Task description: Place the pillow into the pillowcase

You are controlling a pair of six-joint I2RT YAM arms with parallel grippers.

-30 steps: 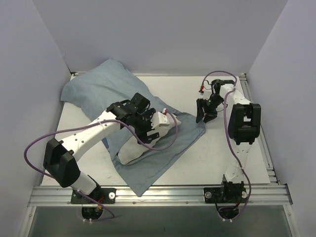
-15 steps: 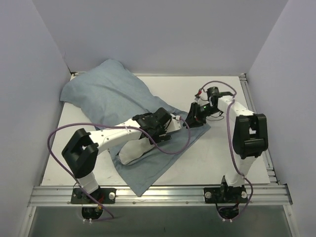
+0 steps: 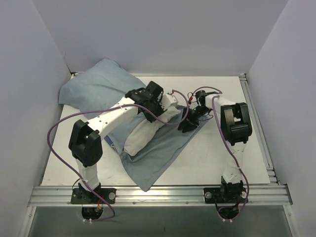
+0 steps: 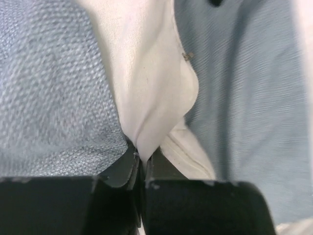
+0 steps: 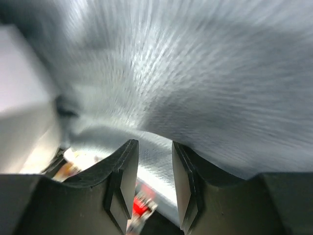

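Observation:
The pale grey-blue pillowcase [image 3: 98,89] lies limp from the back left corner to the table's front middle. The white pillow [image 3: 140,138] shows at the pillowcase's mouth, its far end on top of the blue fabric. My left gripper [image 3: 170,104] is over the pillow's middle. In the left wrist view the left gripper [image 4: 142,155] is shut on a pinched fold of the pillow [image 4: 146,73], with pillowcase [image 4: 49,98] on both sides. My right gripper [image 3: 187,122] is at the pillowcase's right edge. The right gripper [image 5: 154,181] has its jaws apart, with blurred blue pillowcase [image 5: 195,73] lying across the gap.
Pale walls close in the table on the left, back and right. A metal rail [image 3: 163,193] runs along the near edge by both arm bases. Purple cables [image 3: 54,143] loop beside each arm. The two wrists are close together over the table's middle.
My left gripper closed on the pillow's fabric and moved back. My right gripper moved left onto the pillowcase's right edge.

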